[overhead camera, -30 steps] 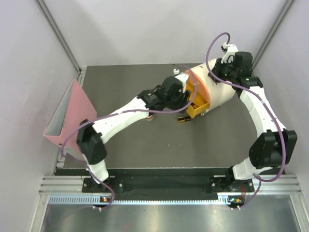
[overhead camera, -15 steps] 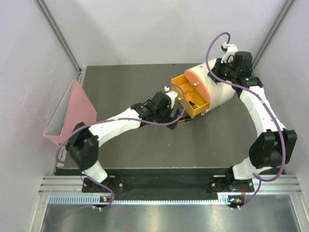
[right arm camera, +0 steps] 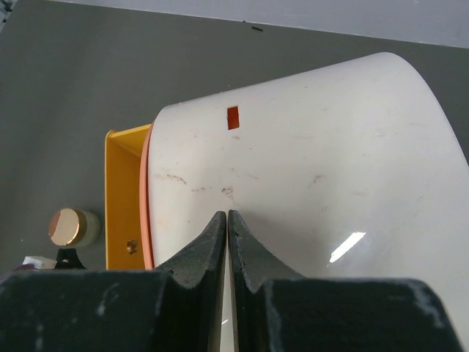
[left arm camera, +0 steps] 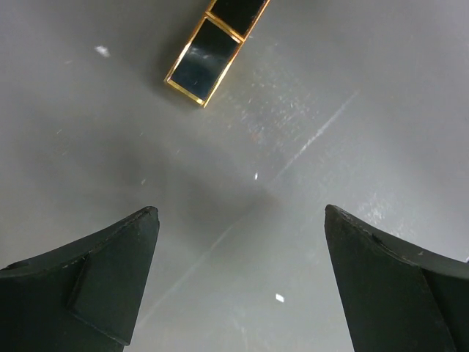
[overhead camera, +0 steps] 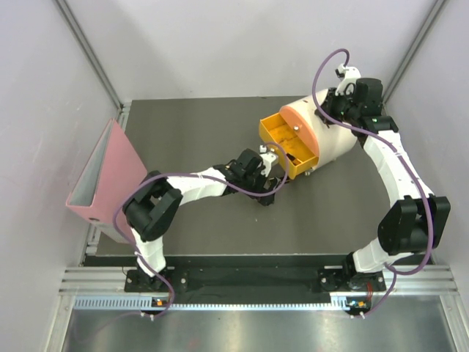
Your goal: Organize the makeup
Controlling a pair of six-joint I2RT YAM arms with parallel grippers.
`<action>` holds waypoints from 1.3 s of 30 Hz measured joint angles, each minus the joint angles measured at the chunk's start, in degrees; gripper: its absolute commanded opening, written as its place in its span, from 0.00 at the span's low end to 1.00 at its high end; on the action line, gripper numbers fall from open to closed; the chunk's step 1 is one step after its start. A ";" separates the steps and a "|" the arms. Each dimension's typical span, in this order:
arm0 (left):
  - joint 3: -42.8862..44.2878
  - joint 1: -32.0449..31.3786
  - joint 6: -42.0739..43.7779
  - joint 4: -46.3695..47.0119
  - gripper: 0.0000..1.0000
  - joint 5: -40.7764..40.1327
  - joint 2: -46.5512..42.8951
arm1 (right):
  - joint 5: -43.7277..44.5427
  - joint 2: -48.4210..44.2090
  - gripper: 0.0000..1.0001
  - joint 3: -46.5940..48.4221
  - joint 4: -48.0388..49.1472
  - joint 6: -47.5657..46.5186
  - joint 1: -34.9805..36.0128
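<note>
The left gripper (left arm camera: pixel 239 213) has its fingers (left arm camera: pixel 95 286) spread wide with nothing between them, only bare grey table (left arm camera: pixel 330 110) underneath. Just ahead of the tips and touching neither, a black-and-gold case (left arm camera: pixel 212 51) lies flat and slanted on the table, its far end cut off by the top edge of the wrist view. From above, this gripper hangs low right in front of the yellow drawer, pulled out toward it, and the left arm (overhead camera: pixel 198 183) reaching across the table hides much of the ground beside it. The right gripper (right arm camera: pixel 226 220) has its fingers pinched together on nothing, poised over the rounded top of the cream box (right arm camera: pixel 308 147); whether they touch the shell cannot be told. To the left of the box, in the right wrist view, a drawer (right arm camera: pixel 121 194) juts out, and past it a round gold-topped compact (right arm camera: pixel 69 227) stands on the table, near the drawer but apart from it. A pink binder (overhead camera: pixel 102 176) stands open at the left edge of the table, well apart from everything else.
</note>
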 measured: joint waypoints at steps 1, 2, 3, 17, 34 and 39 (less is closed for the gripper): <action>0.02 0.00 -0.02 0.57 0.99 0.37 0.57 | 0.00 0.04 0.05 0.00 0.00 -0.02 0.00; 0.02 0.00 -0.04 1.36 0.99 0.81 1.25 | 0.00 0.09 0.06 0.02 0.04 -0.02 0.00; 0.02 0.00 -0.04 1.99 0.99 1.07 1.86 | 0.02 0.11 0.06 0.04 0.07 -0.02 0.00; 5.53 1.03 -2.10 9.64 0.99 -0.44 9.20 | -0.02 0.46 0.06 0.17 0.44 -0.09 0.00; 7.04 1.84 -4.33 16.24 0.87 0.39 12.41 | 0.07 0.79 0.06 1.31 -1.31 -1.40 0.00; 7.85 1.95 -4.31 16.41 0.74 2.12 13.29 | 0.02 0.79 0.06 1.31 -1.38 -1.75 0.00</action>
